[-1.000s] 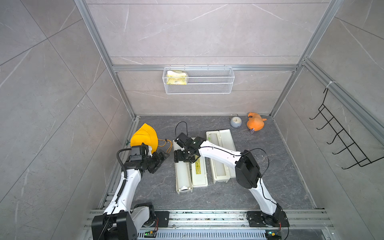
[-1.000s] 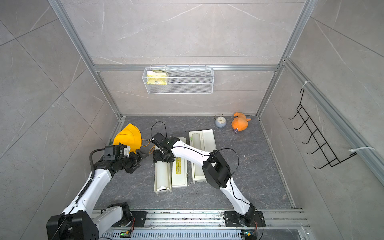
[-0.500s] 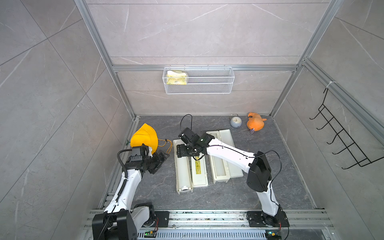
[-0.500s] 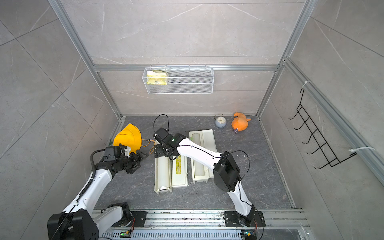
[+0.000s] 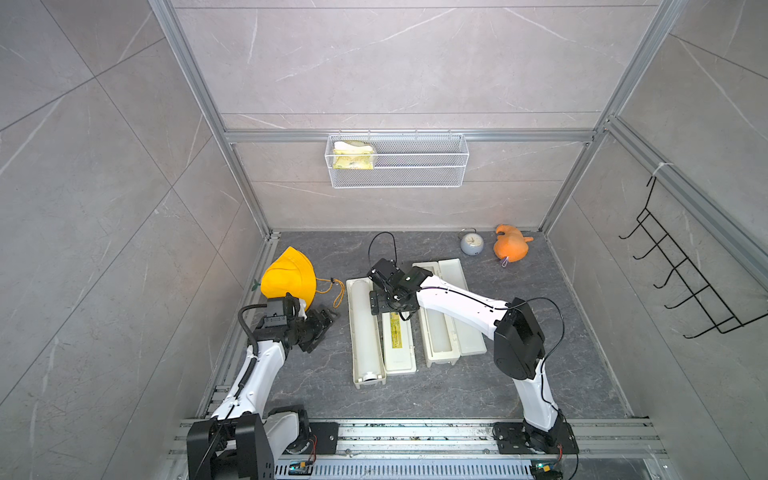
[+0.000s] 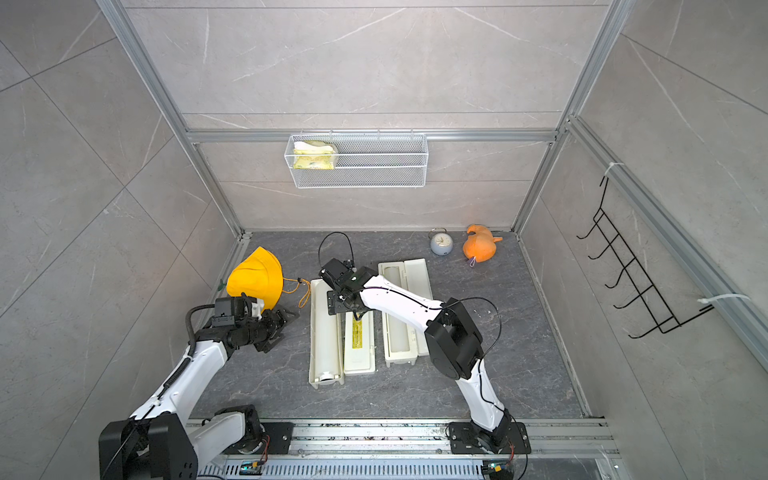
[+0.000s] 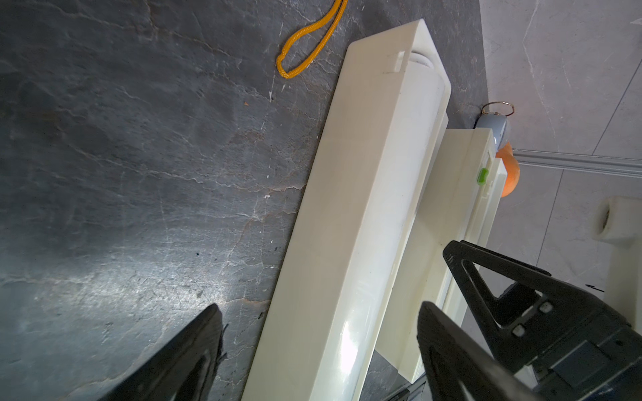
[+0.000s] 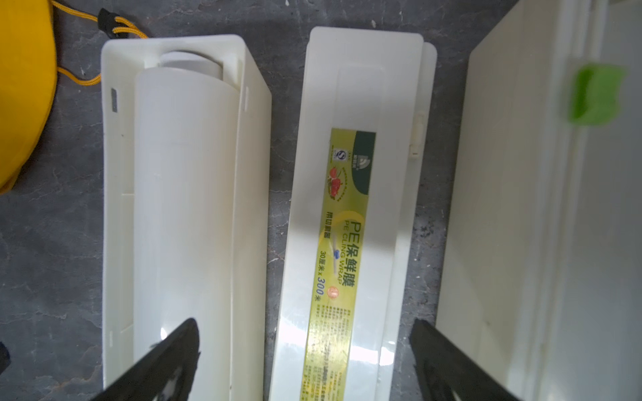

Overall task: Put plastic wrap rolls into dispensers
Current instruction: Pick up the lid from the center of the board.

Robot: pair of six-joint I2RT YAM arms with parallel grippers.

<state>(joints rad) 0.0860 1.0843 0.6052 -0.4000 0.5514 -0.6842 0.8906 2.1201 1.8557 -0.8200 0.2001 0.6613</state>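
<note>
The right arm (image 5: 457,301) stretches low across the desk (image 5: 457,386), wrist turned down. The right claw (image 8: 302,326) hangs wide and empty over the far end of the left dispenser (image 8: 253,173). There a plastic wrap roll (image 8: 184,208) lies in the trough, with the lid (image 8: 382,173) open beside it. The left arm (image 5: 262,365) is folded, and the left claw (image 7: 319,307) is wide, aimed at that box's side. The right dispenser (image 5: 441,360) seems loaded too.

On the dark grey tabletop (image 5: 457,386) lie the open left dispenser (image 5: 405,361) and right dispenser (image 5: 471,343) side by side, a yellow hat (image 5: 286,278) at left, and a clock (image 5: 471,243) and orange toy (image 5: 510,249) far right.
</note>
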